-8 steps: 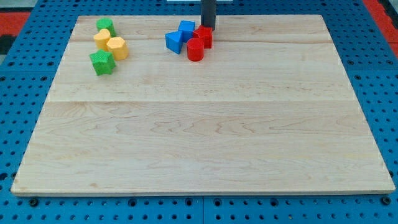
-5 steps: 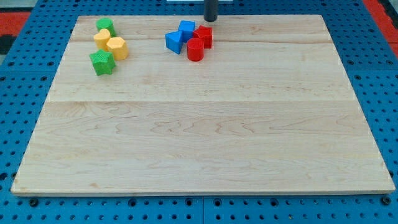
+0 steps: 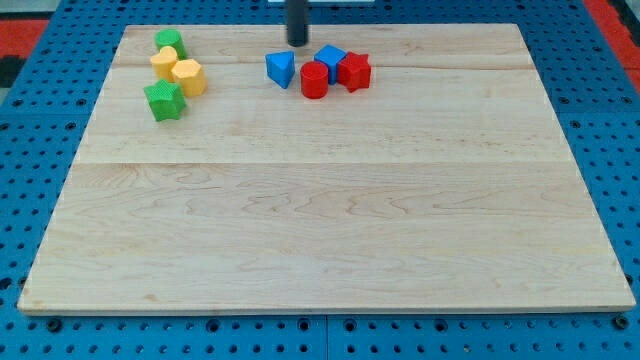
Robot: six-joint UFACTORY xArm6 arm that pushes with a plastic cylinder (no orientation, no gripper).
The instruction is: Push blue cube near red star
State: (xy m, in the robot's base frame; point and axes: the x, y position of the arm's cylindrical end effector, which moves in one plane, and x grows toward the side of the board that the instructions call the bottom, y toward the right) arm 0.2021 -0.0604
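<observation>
Near the view's top edge of the wooden board (image 3: 320, 230), slightly left of centre, the blue cube (image 3: 329, 58) is seen wedged between two red blocks: the red cylinder (image 3: 314, 80) touches it at its lower left and the red star (image 3: 353, 72) touches it at its right. A blue wedge-shaped block (image 3: 281, 68) lies just beside the cylinder on the view's left, apart from the cube. Little room is left between the cube and the board's top edge, while the whole lower span of the board is left open below the cluster, and wide bare wood is also found to the view's right of the star. My tip (image 3: 298, 42) is placed just above and to the left of the cube, close to it but not seen touching, and above and to the right of the blue wedge. No pincer is carried by the arm, only a straight dark rod, so nothing is grasped or released. Well apart, at the view's top left, a second group is gathered: a green block (image 3: 169, 42), two yellow blocks (image 3: 165, 62) (image 3: 188, 76) pressed together, and a green star (image 3: 164, 100) below them, near the board's left edge. A blue pegboard surface (image 3: 40, 150) surrounds the board.
</observation>
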